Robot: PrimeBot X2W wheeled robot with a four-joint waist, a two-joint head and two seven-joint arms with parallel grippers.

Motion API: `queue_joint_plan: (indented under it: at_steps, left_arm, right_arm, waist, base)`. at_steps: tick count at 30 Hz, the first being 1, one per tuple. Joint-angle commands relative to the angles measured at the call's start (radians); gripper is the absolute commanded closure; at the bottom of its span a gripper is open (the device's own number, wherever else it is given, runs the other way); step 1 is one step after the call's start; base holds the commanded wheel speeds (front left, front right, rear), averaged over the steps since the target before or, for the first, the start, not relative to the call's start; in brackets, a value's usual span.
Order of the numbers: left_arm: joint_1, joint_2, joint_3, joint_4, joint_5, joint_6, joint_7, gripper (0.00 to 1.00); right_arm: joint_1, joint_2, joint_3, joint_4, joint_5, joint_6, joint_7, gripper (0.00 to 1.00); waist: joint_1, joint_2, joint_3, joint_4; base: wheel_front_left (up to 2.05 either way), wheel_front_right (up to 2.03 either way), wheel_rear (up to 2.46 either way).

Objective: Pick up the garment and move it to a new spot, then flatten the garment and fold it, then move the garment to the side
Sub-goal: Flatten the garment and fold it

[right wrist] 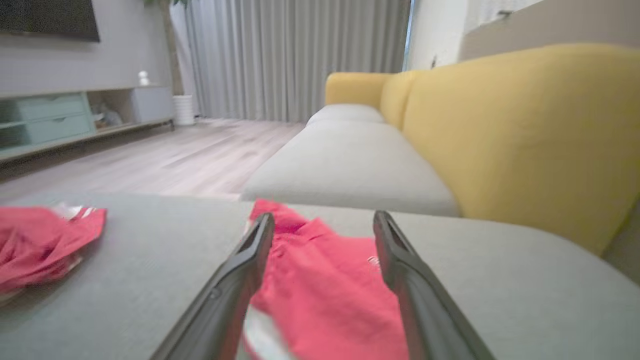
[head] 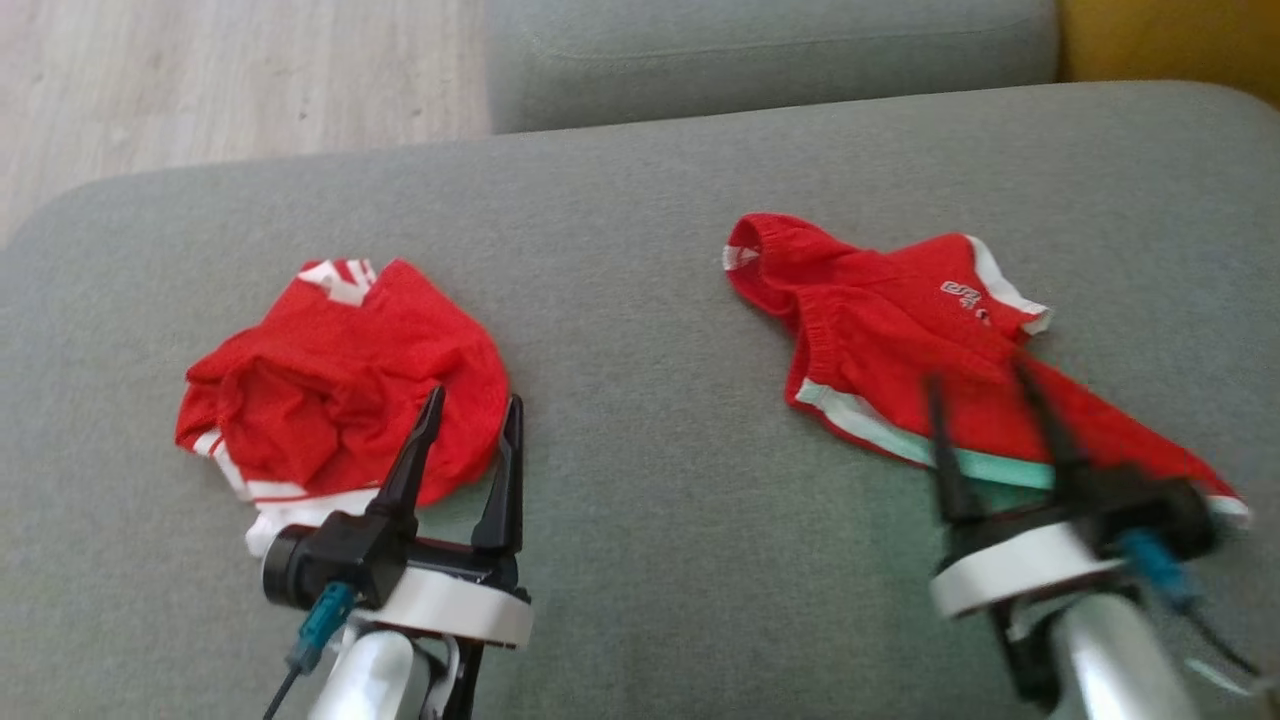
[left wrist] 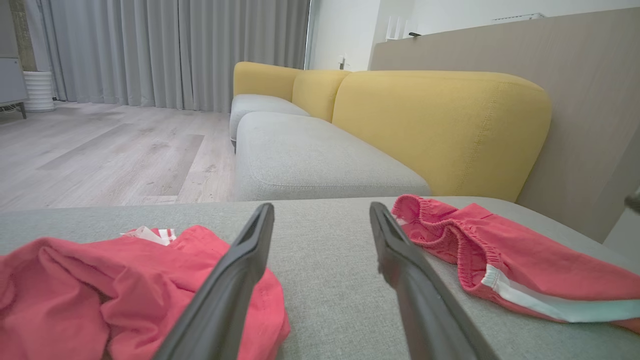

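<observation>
Hovering low over the grey sofa cushion (head: 640, 250), I have both hands open and holding nothing. My left hand (head: 476, 396) sits at the lower left of the head view. Its fingers are spread, with the tips at the near right edge of the crumpled garment (head: 340, 390), a red heap left of centre with white trim poking out at its bottom.

My right hand (head: 976, 375) is at the lower right, blurred, with its fingers apart over the lower part of the stretched-out garment (head: 900, 320). That red piece runs from an elastic waistband at its upper left down toward the right edge of the frame, with a pale green band along its near hem. In the right wrist view the cloth lies between and under my fingers, but neither finger pinches it.

I take the stretched-out garment to be the one in hand. It lies well apart from the heap, which leaves bare cushion around it for working. It is still skewed and wrinkled, so I judge flattening comes next, and my wide-open right hand is placed to pinch that near hem.
</observation>
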Motion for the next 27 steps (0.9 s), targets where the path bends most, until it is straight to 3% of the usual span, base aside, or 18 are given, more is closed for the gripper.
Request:
queue_joint_plan:
  at_steps: [1, 7, 25, 26, 27]
  left_arm:
    - [-0.057, -0.001, 0.027, -0.028, 0.008, -0.002, -0.01, 0.0]
    - [-0.076, 0.0, 0.018, -0.025, 0.012, -0.005, -0.01, 0.0]
    - [-0.105, -0.002, -0.02, 0.001, 0.001, -0.012, -0.007, 0.0]
    - [-0.105, -0.003, -0.023, 0.001, -0.003, -0.011, -0.007, 0.0]
    - [-0.105, -0.003, -0.024, 0.002, -0.004, -0.01, -0.007, 0.0]
  right_arm:
    - [-0.025, -0.01, 0.058, -0.001, -0.001, -0.001, 0.006, 0.0]
    - [-0.111, -0.01, 0.129, 0.175, 0.014, -0.001, 0.062, 0.0]
    - [-0.357, -0.01, 0.145, 0.598, 0.081, -0.001, 0.045, 0.0]
    - [-0.371, -0.01, 0.158, 0.626, 0.097, -0.001, 0.04, 1.0]
    - [-0.378, -0.01, 0.167, 0.637, 0.109, -0.001, 0.035, 1.0]
  waist:
    - [0.0, 0.0, 0.014, 0.018]
    - [0.0, 0.0, 0.054, 0.065]
    - [0.0, 0.0, 0.098, 0.136]
    - [0.0, 0.0, 0.099, 0.135]
    - [0.0, 0.0, 0.099, 0.135]
  base:
    - [0.0, 0.0, 0.0]
    - [0.0, 0.0, 0.0]
    - [0.0, 0.0, 0.0]
    - [0.0, 0.0, 0.0]
    - [0.0, 0.0, 0.0]
